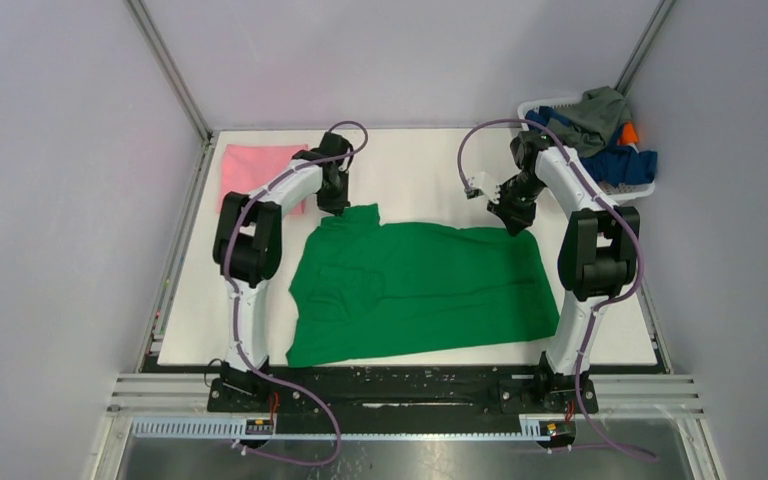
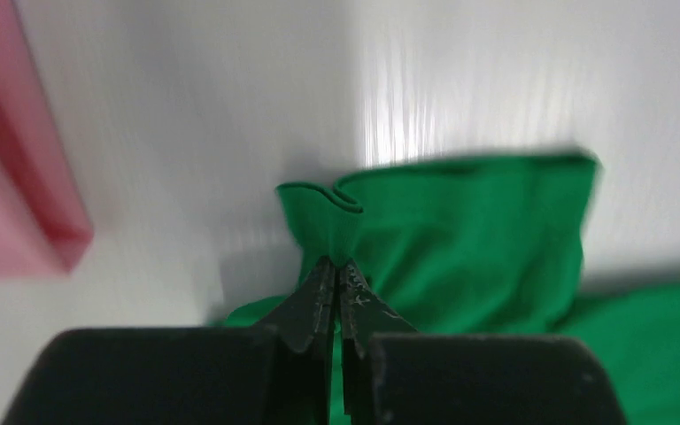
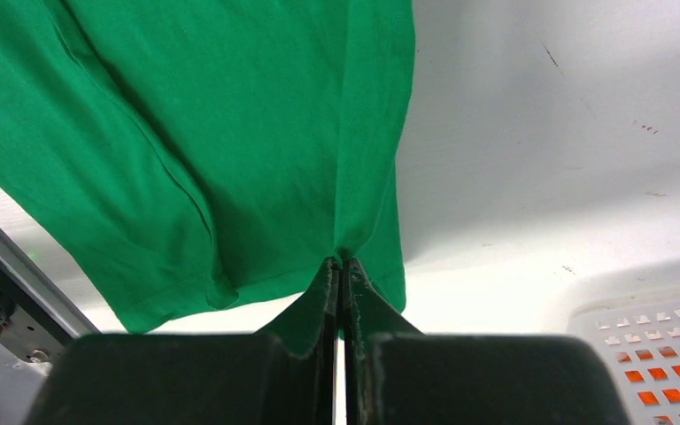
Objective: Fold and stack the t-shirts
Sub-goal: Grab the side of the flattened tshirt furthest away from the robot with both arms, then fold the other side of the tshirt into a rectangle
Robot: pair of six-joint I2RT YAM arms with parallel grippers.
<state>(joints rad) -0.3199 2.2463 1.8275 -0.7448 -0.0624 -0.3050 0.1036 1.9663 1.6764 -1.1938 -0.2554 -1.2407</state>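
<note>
- Top view: the green t-shirt (image 1: 420,290) lies spread across the middle of the tabletop (image 1: 420,160), its long axis running left to right.
- The left pincer (image 1: 336,205) is at the far-left corner of the cloth and the right pincer (image 1: 513,222) at the far-right corner, so each arm is nearer its own end.
- All the rest of the shirt lies on the near side of both pincers, toward the arm bases.
- A folded pink t-shirt (image 1: 260,168) rests at the far left, just beyond the left arm and apart from the green one.
- Heaped t-shirts (image 1: 600,120) in grey, blue and orange fill the white basket (image 1: 540,105) at the far right.
- Left wrist view: the left pincer (image 2: 336,266) is clamped on a puckered bit of green edge. A flap of the shirt spreads to the right of the tips, and the pink t-shirt (image 2: 9,204) shows at the frame's left edge.
- Right wrist view: the right pincer (image 3: 341,261) is closed tight on the green edge, and the cloth fans away from its tips. A corner of the basket (image 3: 655,354) shows low on the right.
- Judgement: with both far corners gripped, the next move likely carries that edge nearward across the short axis. Both pincers would need to travel evenly, or the crease will skew.
</note>
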